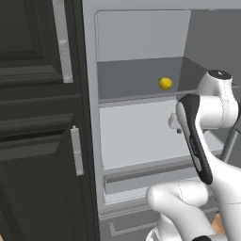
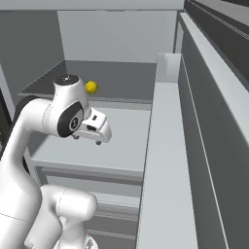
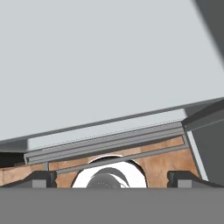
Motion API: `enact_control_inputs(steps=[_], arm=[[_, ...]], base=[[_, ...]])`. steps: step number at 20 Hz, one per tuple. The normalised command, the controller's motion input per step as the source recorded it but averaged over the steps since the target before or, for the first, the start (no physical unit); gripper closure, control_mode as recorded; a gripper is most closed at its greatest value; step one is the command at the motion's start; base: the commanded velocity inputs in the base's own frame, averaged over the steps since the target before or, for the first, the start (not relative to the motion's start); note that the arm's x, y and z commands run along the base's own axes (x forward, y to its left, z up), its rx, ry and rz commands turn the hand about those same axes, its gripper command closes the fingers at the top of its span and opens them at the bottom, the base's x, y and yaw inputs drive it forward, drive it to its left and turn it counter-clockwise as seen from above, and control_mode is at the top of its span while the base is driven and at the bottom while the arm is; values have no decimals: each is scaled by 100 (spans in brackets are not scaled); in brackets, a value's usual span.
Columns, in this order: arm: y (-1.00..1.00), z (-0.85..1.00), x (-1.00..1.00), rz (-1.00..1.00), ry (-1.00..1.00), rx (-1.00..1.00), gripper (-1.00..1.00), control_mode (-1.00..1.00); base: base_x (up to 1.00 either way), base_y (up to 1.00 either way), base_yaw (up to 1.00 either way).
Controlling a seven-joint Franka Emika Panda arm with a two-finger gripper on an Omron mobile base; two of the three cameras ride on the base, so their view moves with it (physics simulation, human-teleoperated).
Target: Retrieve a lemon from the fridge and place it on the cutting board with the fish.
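Reaching for the lemon (image 1: pixel 165 84) comes first: it sits on the upper shelf (image 1: pixel 136 77) of the open fridge (image 2: pixel 165 146), well apart from the gripper (image 3: pixel 112 177), at about eleven o'clock from the hand in the left base view. The fingers stand wide apart, holding nothing. I'd lift the hand above the shelf lip before going in, then close across the fruit's narrow side. Its long axis looks roughly sideways, three to nine o'clock, though it's too small to be sure

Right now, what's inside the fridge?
One lemon sits on the upper shelf of the fridge, near the front edge. The shelf below looks bare, but the arm covers its right part. Lower drawers are partly hidden too.
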Motion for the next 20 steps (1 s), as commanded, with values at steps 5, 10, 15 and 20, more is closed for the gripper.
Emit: enact_control_inputs(steps=[5, 10, 15, 20], arm=[[0, 0, 0, 0, 0, 0, -100, 100], [27, 41, -29, 9, -29, -11, -100, -100], [24, 76, -13, 7, -26, -19, -100, -100], [3, 92, -9, 5, -24, -13, -100, -100]], base=[[-14, 13, 6], [0, 0, 0], [0, 0, 0], [0, 0, 0]])
